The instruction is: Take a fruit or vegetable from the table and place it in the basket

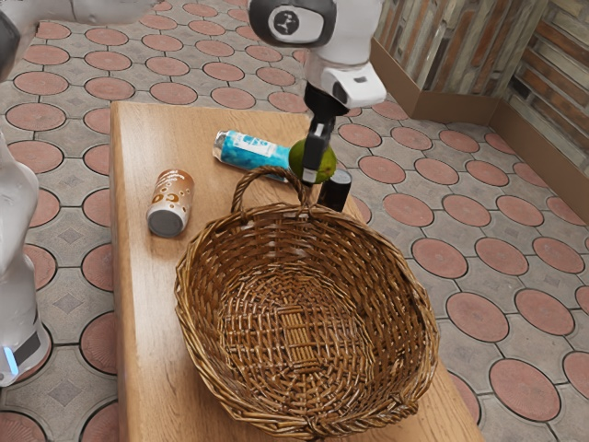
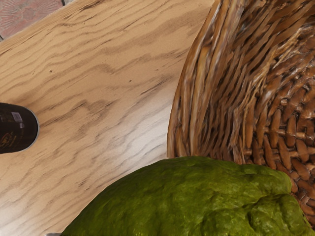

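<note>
From where I stand, the counter (image 1: 140, 304) is pale brown, grained wood. A large, rounded basket of brown wicker (image 1: 293, 419) sits on it. Near that are a brown-and-white patterned can (image 1: 172, 196) and a blue-and-white cylinder (image 1: 245, 151), both on their sides, and a black cylindrical can (image 1: 335, 192).

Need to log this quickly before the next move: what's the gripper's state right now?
Gripper: closed on the bumpy green fruit, holding it up by the basket's rim.

green, darker-mottled fruit (image 2: 197, 201)
</note>
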{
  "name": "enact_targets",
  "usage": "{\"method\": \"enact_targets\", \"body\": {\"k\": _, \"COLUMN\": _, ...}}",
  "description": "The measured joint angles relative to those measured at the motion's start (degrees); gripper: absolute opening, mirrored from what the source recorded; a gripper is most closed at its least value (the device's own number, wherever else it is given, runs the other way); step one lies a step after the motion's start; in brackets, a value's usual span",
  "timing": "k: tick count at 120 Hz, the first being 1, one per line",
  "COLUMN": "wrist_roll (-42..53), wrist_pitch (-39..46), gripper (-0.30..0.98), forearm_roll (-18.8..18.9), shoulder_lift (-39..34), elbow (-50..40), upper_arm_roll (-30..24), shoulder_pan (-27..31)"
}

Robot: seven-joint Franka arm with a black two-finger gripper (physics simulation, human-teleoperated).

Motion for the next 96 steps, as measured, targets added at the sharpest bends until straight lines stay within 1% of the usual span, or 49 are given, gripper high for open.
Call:
{"method": "enact_targets", "body": {"k": 17, "wrist_roll": -3.0, "wrist_pitch": 4.0, "gripper": 0.40, "forearm_roll": -0.9, "shoulder_lift": 1.7, "elbow": -0.1, "upper_arm_roll": -9.1, "shoulder_pan": -0.1}}
{"method": "enact_targets", "body": {"k": 29, "wrist_roll": -5.5, "wrist_pitch": 6.4, "gripper": 0.41, "forearm_roll": -1.2, "shoulder_lift": 3.5, "elbow": -0.6, "upper_arm_roll": -13.0, "shoulder_pan": -0.3}}
{"method": "enact_targets", "body": {"k": 44, "wrist_roll": -8.3, "wrist_pitch": 8.8, "gripper": 0.39, "forearm_roll": -1.9, "shoulder_lift": 5.1, "elbow": -2.6, "upper_arm_roll": -14.3, "shoulder_pan": -0.1}}
{"method": "enact_targets", "body": {"k": 51, "wrist_roll": -9.5, "wrist_pitch": 8.8, "gripper": 0.40, "forearm_roll": -2.4, "shoulder_lift": 5.1, "elbow": -2.8, "upper_arm_roll": -16.7, "shoulder_pan": 0.4}}
{"method": "enact_targets", "body": {"k": 61, "wrist_roll": -11.3, "wrist_pitch": 8.0, "gripper": 0.40, "forearm_roll": -3.5, "shoulder_lift": 5.2, "elbow": -3.1, "upper_arm_roll": -18.7, "shoulder_pan": -1.4}}
{"method": "enact_targets", "body": {"k": 85, "wrist_roll": -14.9, "wrist_pitch": 6.4, "gripper": 0.40, "forearm_roll": -5.6, "shoulder_lift": 5.7, "elbow": -6.5, "upper_arm_roll": -19.2, "shoulder_pan": -1.0}}
{"method": "enact_targets", "body": {"k": 96, "wrist_roll": -16.4, "wrist_pitch": 6.3, "gripper": 0.40, "forearm_roll": -6.7, "shoulder_lift": 6.8, "elbow": -7.3, "upper_arm_roll": -19.3, "shoulder_pan": -1.7}}
